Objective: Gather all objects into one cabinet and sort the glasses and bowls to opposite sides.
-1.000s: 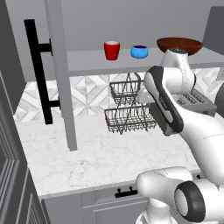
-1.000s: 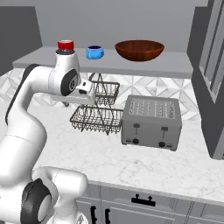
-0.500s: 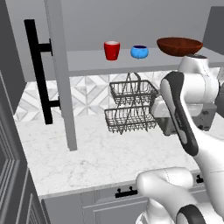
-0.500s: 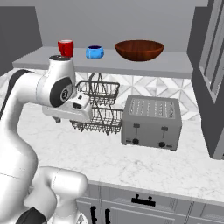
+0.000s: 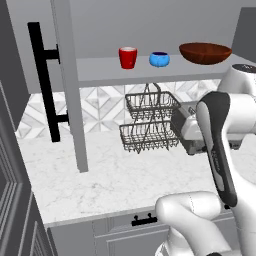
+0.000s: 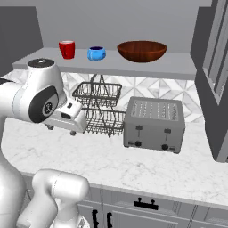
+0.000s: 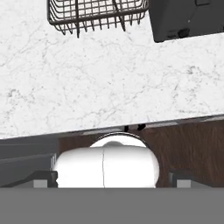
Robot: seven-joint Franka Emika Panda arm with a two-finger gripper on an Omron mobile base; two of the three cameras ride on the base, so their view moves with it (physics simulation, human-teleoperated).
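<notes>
Now 1 red cup (image 5: pixel 128 57), blue bowl (image 5: pixel 159 59) and brown bowl (image 5: pixel 205 53) line the shelf (image 5: pixel 100 70). Gripper probably hangs empty over the counter (image 7: pixel 109 83), jaws wide apart.

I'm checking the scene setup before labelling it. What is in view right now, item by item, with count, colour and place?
red cup: one, red, left end of the grey shelf.
blue bowl: one, bright blue, on the shelf just right of the cup.
brown bowl: one, wide, dark reddish-brown, further right on the shelf.
cabinet door: one, grey with a long black bar handle, standing open at the shelf's left.
wire basket rack: one, dark, two tiers, on the counter against the tiled wall.
toaster: one, grey, right of the rack.
base cabinets: grey, black handles, under the counter.
arm: one, white with dark joints, over the counter left of the rack.
</notes>
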